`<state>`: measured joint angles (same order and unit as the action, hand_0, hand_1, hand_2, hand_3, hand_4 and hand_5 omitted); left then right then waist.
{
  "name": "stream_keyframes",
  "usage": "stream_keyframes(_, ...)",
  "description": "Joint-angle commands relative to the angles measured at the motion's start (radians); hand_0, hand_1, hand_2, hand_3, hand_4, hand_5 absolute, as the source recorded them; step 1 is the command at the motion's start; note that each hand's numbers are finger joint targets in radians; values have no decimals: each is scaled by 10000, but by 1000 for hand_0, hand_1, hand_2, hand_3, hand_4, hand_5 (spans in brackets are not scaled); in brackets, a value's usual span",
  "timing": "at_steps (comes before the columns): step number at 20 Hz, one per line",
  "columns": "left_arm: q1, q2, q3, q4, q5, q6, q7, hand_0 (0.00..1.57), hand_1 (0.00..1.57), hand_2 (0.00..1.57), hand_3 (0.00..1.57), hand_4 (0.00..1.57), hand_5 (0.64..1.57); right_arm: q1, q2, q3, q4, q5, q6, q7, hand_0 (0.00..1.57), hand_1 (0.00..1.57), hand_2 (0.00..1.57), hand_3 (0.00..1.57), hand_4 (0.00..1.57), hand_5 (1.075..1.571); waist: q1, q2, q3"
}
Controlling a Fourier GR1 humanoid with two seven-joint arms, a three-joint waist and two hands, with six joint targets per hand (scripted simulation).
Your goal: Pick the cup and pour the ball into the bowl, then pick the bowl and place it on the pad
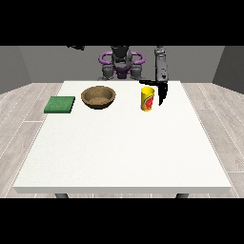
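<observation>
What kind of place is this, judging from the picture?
Probably a robot test room: a humanoid robot behind a large white table, on it only a wooden bowl, a yellow cup and a green pad; plain grey walls, wood-look floor.

Bare test room; grey walls point(19, 64), plank floor point(19, 124), white table point(124, 152).

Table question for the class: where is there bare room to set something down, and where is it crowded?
Free: the whole near half of the table, camera-side of the pad, bowl and cup. Crowded: the far strip, especially where the robot hand hangs beside the cup.
</observation>
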<state>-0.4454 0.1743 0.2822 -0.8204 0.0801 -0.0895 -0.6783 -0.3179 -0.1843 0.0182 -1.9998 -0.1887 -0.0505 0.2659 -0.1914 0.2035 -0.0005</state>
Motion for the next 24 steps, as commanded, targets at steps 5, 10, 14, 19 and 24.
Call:
stream_keyframes(5,-652,500,757,1894,198,261,-1573,0,0,0,0,0,1430,308,-704,-948,-1167,-850,910,-124,0,0,0,0,0,1567,-890,961,-1)
stream_keyframes(10,-896,633,470,2596,-341,534,-2641,1121,1121,1571,1499,480,1536,5,-1002,-1361,-1827,-1259,944,554,0,0,0,0,0,1564,-1032,1295,-3)
stream_keyframes(14,-669,486,137,2456,-1372,2934,-3079,1322,1322,1571,1571,1025,1487,-13,-798,-1452,-1593,-1265,755,411,0,0,0,0,0,1560,-961,1174,3)
stream_keyframes(19,-928,118,-129,3032,-1683,3362,-3064,1325,1325,1571,1571,1069,1478,354,-981,-1610,-1984,-1607,932,941,0,0,0,0,125,1559,-777,611,-1)
stream_keyframes(24,-1473,121,-1124,2383,-2798,4539,-899,1345,1345,1571,1571,1108,1498,398,-1447,-2600,38,-2458,1457,1067,0,0,0,0,177,1558,-415,-1042,18)
